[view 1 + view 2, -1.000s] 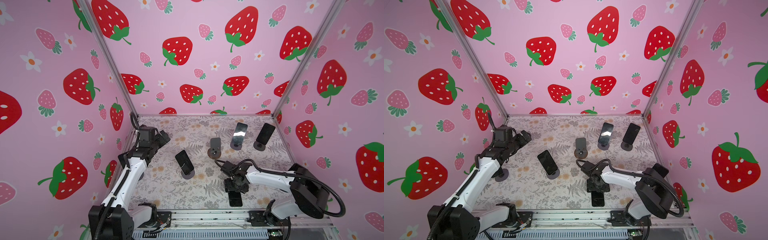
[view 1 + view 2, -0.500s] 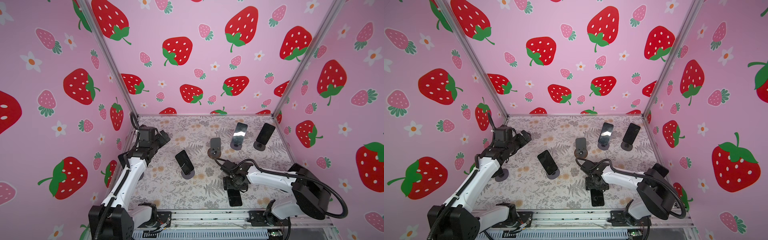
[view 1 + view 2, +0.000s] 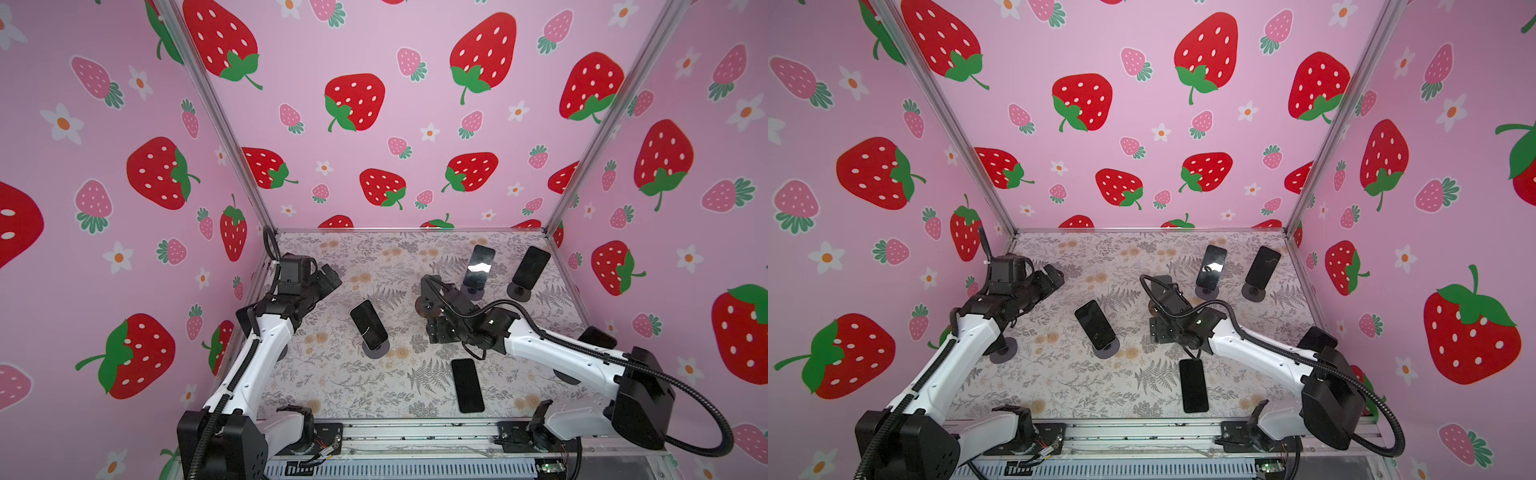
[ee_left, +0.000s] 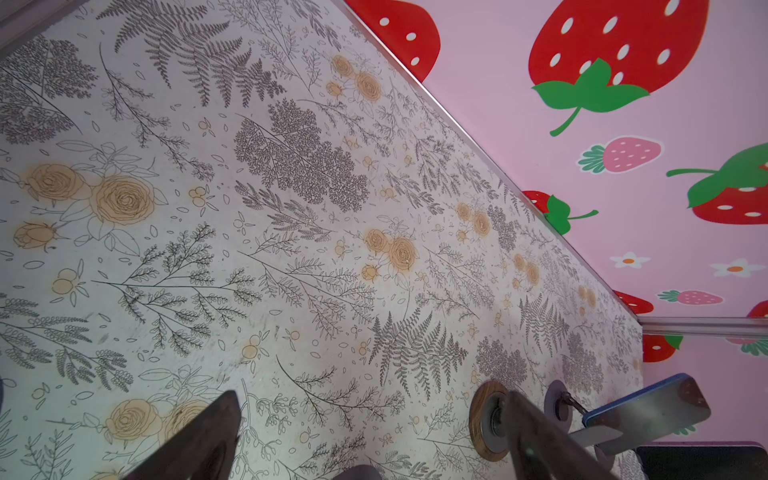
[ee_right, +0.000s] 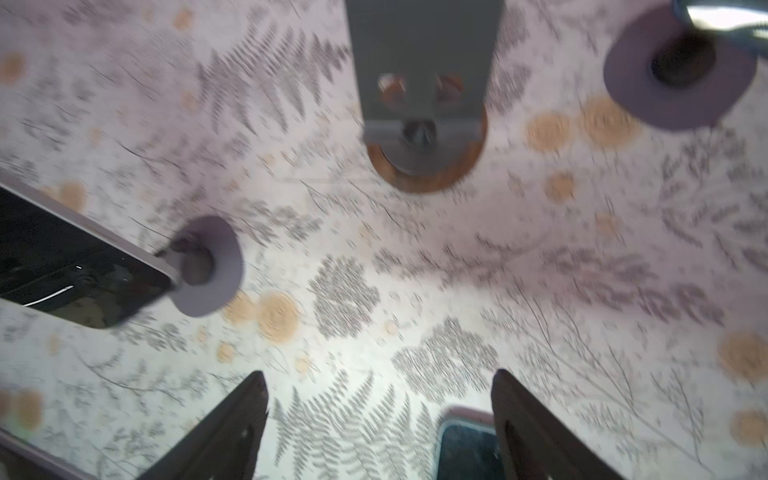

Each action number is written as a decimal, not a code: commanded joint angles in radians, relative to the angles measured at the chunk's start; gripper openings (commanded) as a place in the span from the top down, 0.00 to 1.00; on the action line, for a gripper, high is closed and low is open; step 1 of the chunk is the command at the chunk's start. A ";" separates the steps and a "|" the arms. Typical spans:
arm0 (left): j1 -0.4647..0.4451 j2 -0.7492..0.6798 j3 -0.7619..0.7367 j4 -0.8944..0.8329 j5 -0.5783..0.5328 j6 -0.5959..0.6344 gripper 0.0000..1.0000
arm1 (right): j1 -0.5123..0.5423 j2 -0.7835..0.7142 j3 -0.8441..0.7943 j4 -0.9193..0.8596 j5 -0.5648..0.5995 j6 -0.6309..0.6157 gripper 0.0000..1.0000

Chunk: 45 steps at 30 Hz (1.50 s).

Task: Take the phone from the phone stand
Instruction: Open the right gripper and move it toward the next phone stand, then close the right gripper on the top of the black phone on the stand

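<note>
Our right gripper [image 5: 379,374] hangs with jaws apart and empty, facing the bare stand [image 5: 424,104]. The phone [image 3: 467,385] lies flat on the table [image 3: 332,386] near its front edge, clear of the stand. Our left gripper [image 3: 330,276] is spread wide, holding nothing. Any lettering is too small to read.

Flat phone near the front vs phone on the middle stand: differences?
Pose: the flat phone lies level on the mat; the propped phone leans tilted. Support: the flat phone touches only the mat; the propped phone sits on a round-based stand. Shared: both black, rectangular, neither gripped.
</note>
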State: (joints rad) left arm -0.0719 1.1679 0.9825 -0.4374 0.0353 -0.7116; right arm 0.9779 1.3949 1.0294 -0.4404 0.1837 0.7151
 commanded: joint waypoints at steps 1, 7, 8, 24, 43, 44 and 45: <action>0.004 -0.061 -0.026 -0.044 0.003 0.004 0.01 | 0.004 0.040 0.041 0.177 -0.025 -0.105 0.14; 0.005 -0.185 -0.055 -0.107 0.010 0.073 0.01 | 0.057 0.110 0.083 0.371 -0.126 -0.263 0.11; 0.004 -0.206 -0.062 -0.115 0.011 0.084 0.01 | 0.078 0.123 0.092 0.390 -0.125 -0.288 0.06; 0.010 -0.180 -0.056 -0.183 0.161 0.133 0.01 | 0.162 0.326 0.194 0.568 -0.162 -0.342 0.00; 0.067 -0.118 -0.055 -0.143 0.316 0.109 0.01 | 0.195 0.499 0.372 0.503 -0.100 -0.348 0.04; 0.074 -0.120 -0.056 -0.142 0.317 0.106 0.01 | 0.200 0.502 0.376 0.498 -0.087 -0.351 0.05; 0.083 -0.123 -0.054 -0.144 0.322 0.104 0.01 | 0.203 0.505 0.382 0.489 -0.069 -0.352 0.05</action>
State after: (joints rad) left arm -0.0074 1.0641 0.9092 -0.5968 0.3363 -0.5907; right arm 1.1625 1.8851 1.3815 0.0769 0.0776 0.3706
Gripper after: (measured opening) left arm 0.993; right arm 0.950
